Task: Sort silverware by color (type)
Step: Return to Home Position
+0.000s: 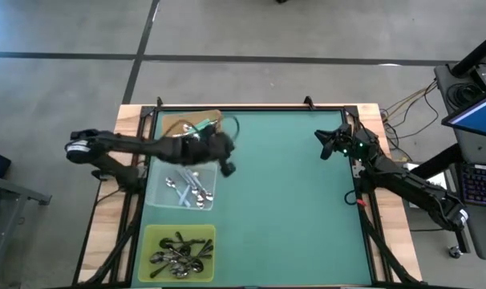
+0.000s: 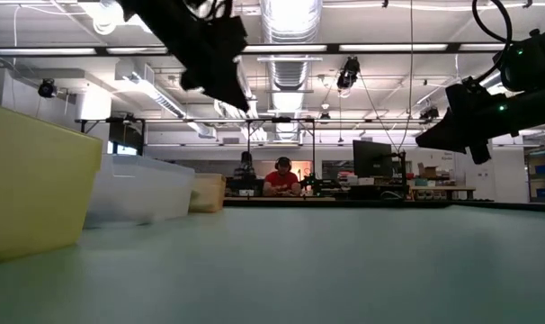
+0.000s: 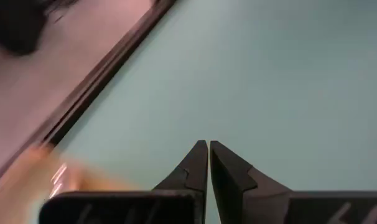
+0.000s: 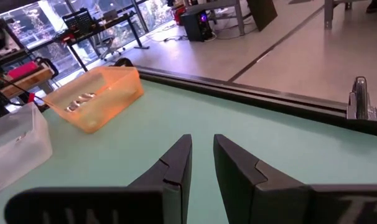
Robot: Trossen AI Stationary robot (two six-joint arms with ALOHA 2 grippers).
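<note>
The black spoons [image 1: 179, 250] lie heaped in the yellow bin [image 1: 144, 253] at the near left corner, handles mostly running left to right. The pale blue spoons [image 1: 187, 191] lie in the clear bin [image 1: 158, 197] just beyond it, slanting near to far. Mint-teal spoons [image 1: 203, 124] show in the orange bin [image 1: 175, 120] at the far left, partly under my left arm. I see no spoon loose on the green mat [image 1: 291, 209], so I judge the sorting done and only the retreat left. The left gripper [image 1: 227, 168] hangs over the mat just right of the clear bin's far right corner, its fingers pressed nearly together on nothing. Every spoon lies to its left, the black ones also nearer, and this is plainly the closer arm. Its way home runs left, back over the bins; from table level it sits well above their rims, so I expect it to clear them. The right gripper [image 1: 324, 145] waits at the far right edge, well apart from all three bins, fingers a little apart and empty.
</note>
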